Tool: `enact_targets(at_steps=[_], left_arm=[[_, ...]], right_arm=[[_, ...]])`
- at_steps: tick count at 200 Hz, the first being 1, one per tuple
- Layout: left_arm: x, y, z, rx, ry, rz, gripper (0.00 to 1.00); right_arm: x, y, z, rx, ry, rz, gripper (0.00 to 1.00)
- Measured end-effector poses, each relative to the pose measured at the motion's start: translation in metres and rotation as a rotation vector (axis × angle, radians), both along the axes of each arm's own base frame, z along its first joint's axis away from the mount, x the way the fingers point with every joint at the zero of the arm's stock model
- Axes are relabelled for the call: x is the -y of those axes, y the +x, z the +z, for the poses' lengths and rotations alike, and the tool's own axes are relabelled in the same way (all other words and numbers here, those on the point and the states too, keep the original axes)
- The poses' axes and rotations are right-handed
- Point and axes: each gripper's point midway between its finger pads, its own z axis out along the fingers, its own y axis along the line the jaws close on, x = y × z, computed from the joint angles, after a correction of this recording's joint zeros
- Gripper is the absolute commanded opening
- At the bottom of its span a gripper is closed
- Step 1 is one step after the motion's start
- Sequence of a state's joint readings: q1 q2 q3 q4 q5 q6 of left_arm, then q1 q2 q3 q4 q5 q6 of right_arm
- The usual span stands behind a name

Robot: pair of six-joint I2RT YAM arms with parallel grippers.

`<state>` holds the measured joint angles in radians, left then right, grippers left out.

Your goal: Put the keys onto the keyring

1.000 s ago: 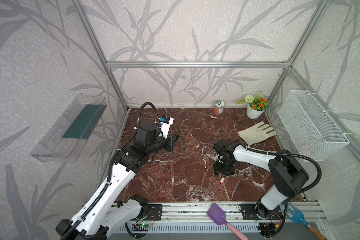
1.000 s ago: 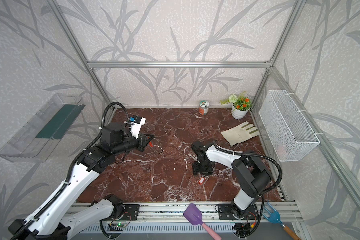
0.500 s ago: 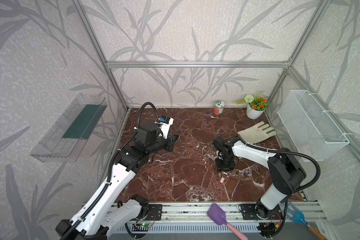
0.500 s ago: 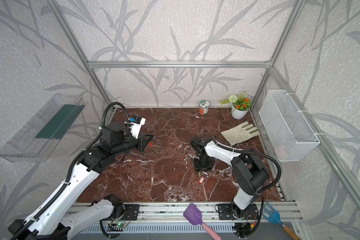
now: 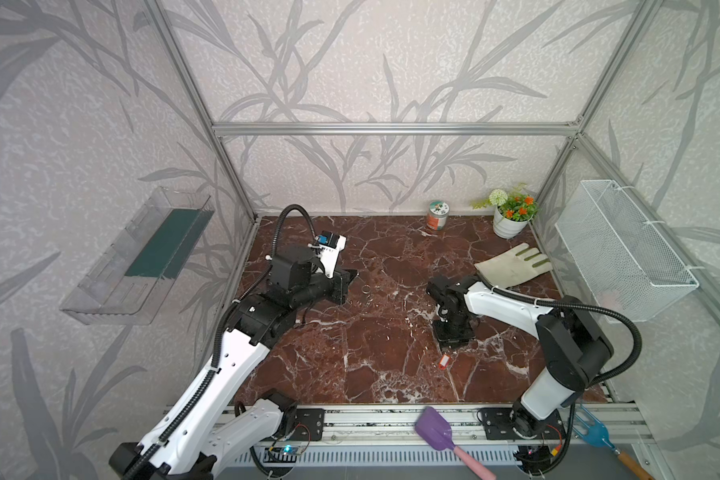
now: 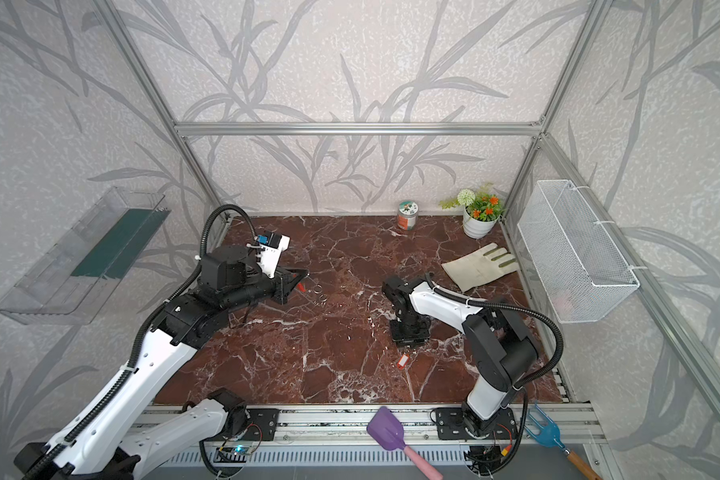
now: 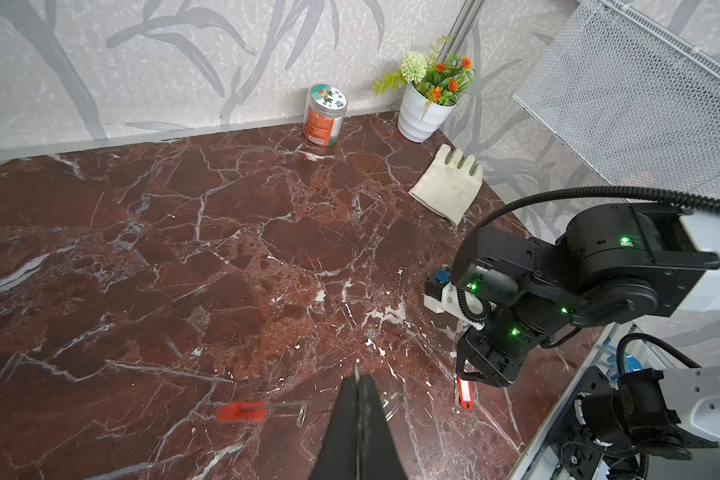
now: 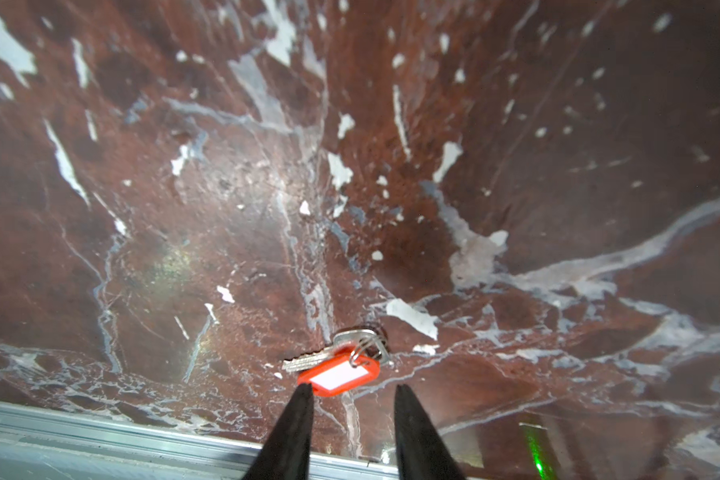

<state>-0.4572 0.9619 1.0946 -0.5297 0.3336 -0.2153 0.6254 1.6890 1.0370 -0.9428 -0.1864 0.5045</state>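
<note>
My right claw [image 5: 454,337] has narrowed. In a top view it hovers just beside the tag [image 5: 444,360], reaching. Left wrist: my left claw [image 7: 357,380] clenched on the keyring [image 7: 242,411]. Right wrist: jaws apart, empty; next, straddle the tag, pinch.

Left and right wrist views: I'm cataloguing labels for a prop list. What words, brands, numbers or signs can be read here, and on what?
No text here can be read with certainty.
On the jar: there is print on the lid and the orange label, too small to read.
On the key tag: the white label face is blank.
On the keyring: its red section is blurred, no print seen.
</note>
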Motion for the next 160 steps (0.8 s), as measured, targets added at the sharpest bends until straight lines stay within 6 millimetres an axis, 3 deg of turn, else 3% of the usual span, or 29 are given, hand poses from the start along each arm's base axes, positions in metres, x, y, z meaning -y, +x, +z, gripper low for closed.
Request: enact_targets(at_steps=[86, 160], left_arm=[[0.000, -0.001, 0.001, 0.006, 0.000, -0.001, 0.00], [-0.001, -0.001, -0.002, 0.002, 0.006, 0.001, 0.00]], right_arm=[[0.001, -0.008, -0.020, -0.064, -0.016, -0.007, 0.28], [0.000, -0.009, -0.019, -0.068, -0.011, -0.012, 0.23]])
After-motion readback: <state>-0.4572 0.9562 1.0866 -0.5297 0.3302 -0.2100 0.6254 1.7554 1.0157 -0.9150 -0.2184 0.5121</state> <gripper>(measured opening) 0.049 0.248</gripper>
